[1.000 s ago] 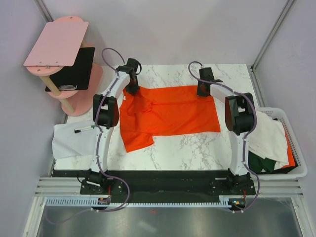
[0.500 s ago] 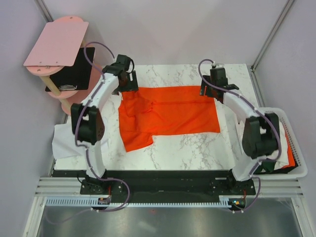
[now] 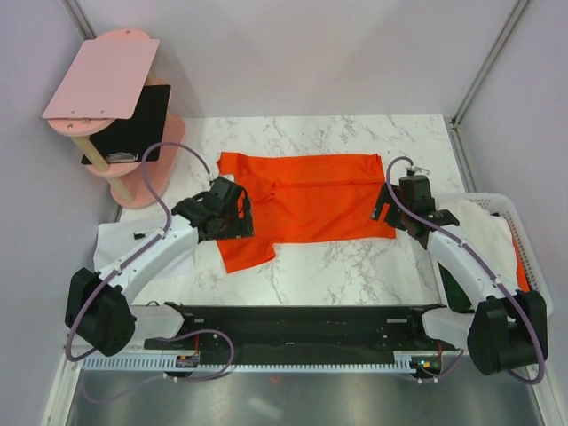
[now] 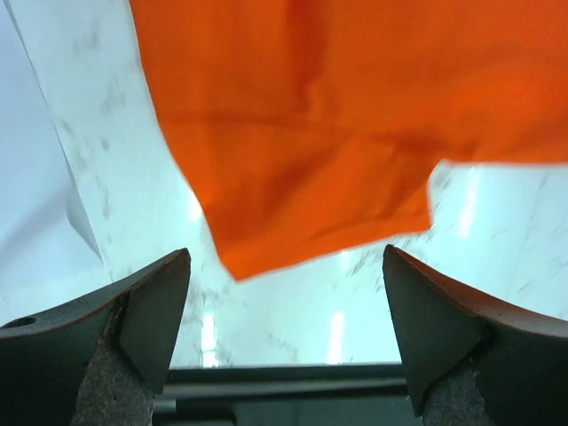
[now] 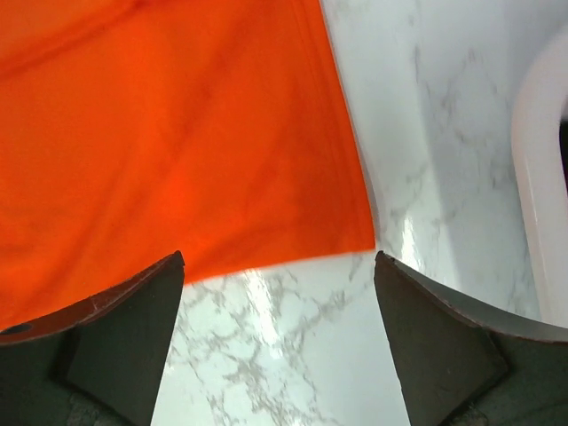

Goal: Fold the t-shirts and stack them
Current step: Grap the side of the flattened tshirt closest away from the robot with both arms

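One orange t-shirt [image 3: 306, 200] lies flat — the left claw [image 3: 241, 216] and right claw [image 3: 385, 204] are both spread wide. Only the top view shows one basket [image 3: 501, 199] with a white t-shirt [image 3: 484, 240].

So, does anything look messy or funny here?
The bright orange-red t-shirt lies flat but lopsided: one sleeve flap juts toward the near left. In the white plastic basket on the right, a white t-shirt spills over the rim.

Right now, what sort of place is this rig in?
Probably a lab test cell, not a home: plain walls with metal corner posts, a marble-look table with an orange t-shirt spread flat, a white basket holding more garments.
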Controlling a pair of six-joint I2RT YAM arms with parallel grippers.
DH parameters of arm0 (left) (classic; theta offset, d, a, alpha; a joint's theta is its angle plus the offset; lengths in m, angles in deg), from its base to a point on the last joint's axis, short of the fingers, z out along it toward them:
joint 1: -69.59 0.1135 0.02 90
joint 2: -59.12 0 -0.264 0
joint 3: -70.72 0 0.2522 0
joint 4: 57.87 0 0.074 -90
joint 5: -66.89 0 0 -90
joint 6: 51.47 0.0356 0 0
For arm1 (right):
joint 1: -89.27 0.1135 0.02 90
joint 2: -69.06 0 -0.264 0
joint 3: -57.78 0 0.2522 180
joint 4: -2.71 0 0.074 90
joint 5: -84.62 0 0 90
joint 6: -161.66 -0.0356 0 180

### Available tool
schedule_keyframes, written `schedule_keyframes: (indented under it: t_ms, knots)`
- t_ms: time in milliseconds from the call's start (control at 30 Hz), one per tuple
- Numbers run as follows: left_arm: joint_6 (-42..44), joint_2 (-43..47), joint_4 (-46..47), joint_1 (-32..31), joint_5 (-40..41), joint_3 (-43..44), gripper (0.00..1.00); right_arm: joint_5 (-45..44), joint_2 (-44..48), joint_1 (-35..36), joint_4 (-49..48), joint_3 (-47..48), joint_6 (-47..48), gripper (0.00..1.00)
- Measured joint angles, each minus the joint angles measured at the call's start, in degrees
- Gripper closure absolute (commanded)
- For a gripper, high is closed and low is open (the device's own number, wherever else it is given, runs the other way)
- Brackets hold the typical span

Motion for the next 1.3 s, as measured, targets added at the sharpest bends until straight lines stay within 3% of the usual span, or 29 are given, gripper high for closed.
schedule_keyframes:
  t_ms: [167,300,500,1100,1133,1167,1200,1267,1300]
  knots:
    - [-6.7,10.8,-0.1,-4.9,0.1,-13.8,0.06,0.7,7.1,-1.1,3.6,-6.9,-5.2,0.12]
    - [-10.2,15.2,1.3,-5.7,-0.1,-17.8,0.07,1.8,9.7,-1.8,3.6,-11.1,-9.7,0.14]
    - [-12.7,12.0,3.7,-9.6,-0.1,-19.4,0.07,4.3,9.4,-2.1,1.8,-17.1,-16.1,0.19]
    - [-13.3,5.7,5.4,-14.0,3.7,-19.3,0.08,2.4,-2.2,-2.9,-12.9,-17.6,-27.8,0.27]
    - [-13.3,5.7,5.4,-14.1,3.8,-19.3,0.09,2.2,-2.8,-2.9,-13.5,-17.3,-28.0,0.36]
    - [-13.3,5.7,5.4,-14.3,4.0,-19.3,0.09,1.9,-3.6,-2.9,-14.0,-16.9,-28.1,0.59]
    - [-13.3,5.7,5.5,-14.4,4.2,-19.3,0.09,1.6,-4.4,-2.9,-14.6,-16.6,-28.2,0.71]
    - [-13.3,5.7,5.5,-14.5,4.6,-19.3,0.09,1.4,-6.2,-2.9,-15.0,-16.3,-27.8,0.88]
    - [-13.3,5.7,5.5,-14.6,4.8,-19.3,0.09,1.1,-7.3,-2.9,-15.3,-16.2,-28.4,0.91]
